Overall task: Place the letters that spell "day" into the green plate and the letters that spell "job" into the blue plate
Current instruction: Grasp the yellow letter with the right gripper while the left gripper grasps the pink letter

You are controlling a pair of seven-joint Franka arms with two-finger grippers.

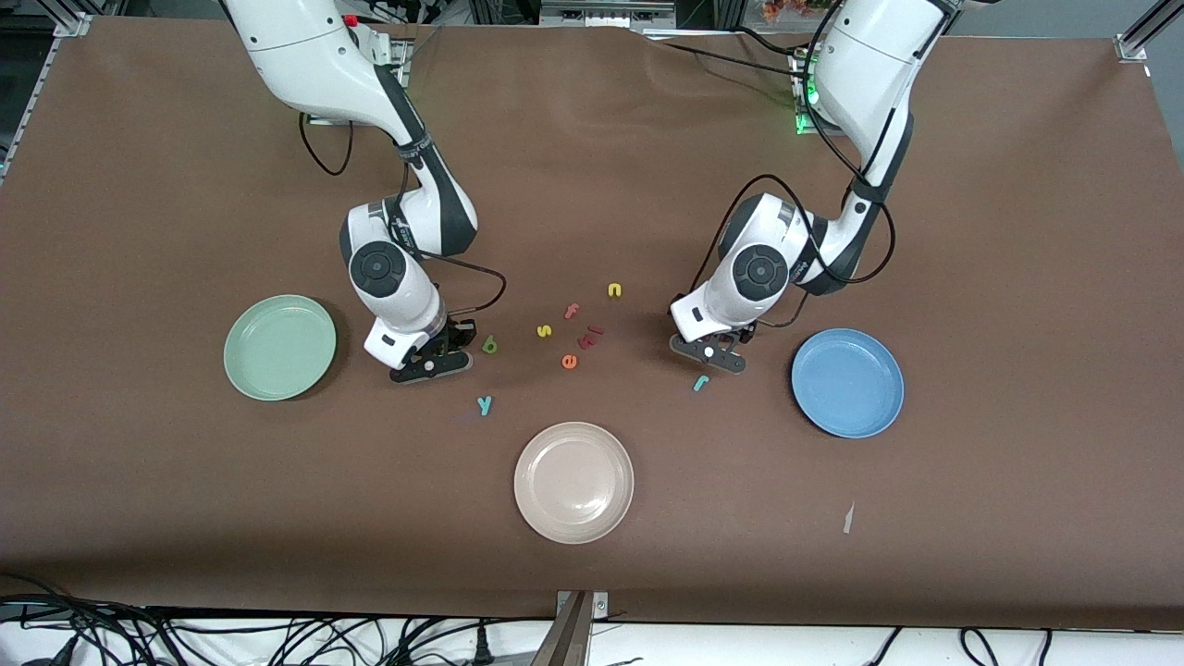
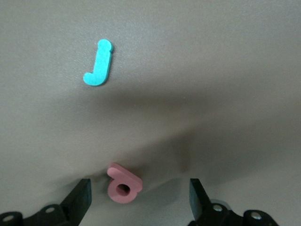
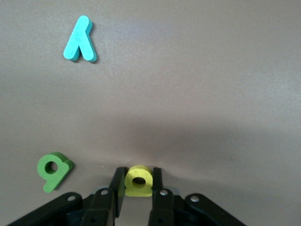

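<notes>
Small yellow foam letter "a" point(image 3: 139, 181) pinched between the right gripper point(image 3: 138, 184) fingers at table level, green foam "d" point(image 3: 55, 170) just beside, teal foam "y" point(image 3: 81, 40) nearer the front camera, pink foam "b" point(image 2: 123, 183) flanked by the spread left gripper point(image 2: 140, 197), teal "j" point(image 2: 99, 63) near, pale green round plate point(image 1: 279, 347) and blue round plate point(image 1: 847, 382) seen holding nothing.

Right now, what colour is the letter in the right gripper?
Yellow. The letter pinched in the right gripper shows best in the right wrist view.
</notes>
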